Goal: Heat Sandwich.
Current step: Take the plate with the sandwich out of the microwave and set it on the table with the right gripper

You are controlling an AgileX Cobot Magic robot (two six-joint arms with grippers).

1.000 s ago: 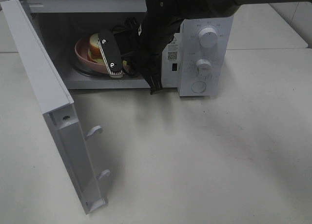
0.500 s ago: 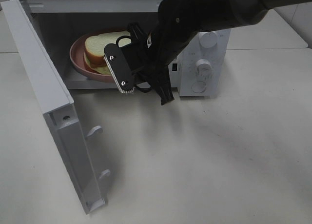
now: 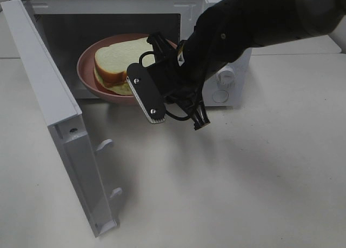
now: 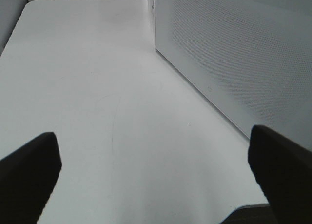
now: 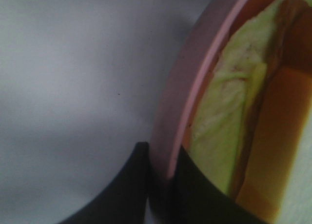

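Sandwich (image 3: 120,64) sits on a round pink plate (image 3: 89,75), w/ the plate partly inside the open microwave (image 3: 108,5) & its front edge poking out past the cavity opening. White bread on top, tan crust round the side, yellow-green filling showing at the lower edge. In the right wrist view the filling (image 5: 229,136) shows close up beside an orange layer, w/ the pink rim (image 5: 195,87) running diagonally across the shot.

Right gripper (image 3: 162,94) reaches in from the right side of the high view, black arm crossing in front of the microwave's control panel (image 3: 224,83). Its fingers (image 5: 161,185) are nearly closed & pinch the plate's rim: one dark finger on the outside of the rim, the other on the inside, next to the filling. Plate is thus held at its near-right edge; can't tell if it rests on the microwave floor or is lifted clear.

Microwave door (image 3: 59,129) is swung wide to the left, standing out over the white tabletop (image 3: 243,178).

Left gripper (image 4: 156,175) isn't seen in the high view. Its wrist view shows both dark fingers (image 4: 29,170) spread wide apart w/ nothing between them, above bare tabletop, w/ a white perforated panel (image 4: 234,53) close by on one side.
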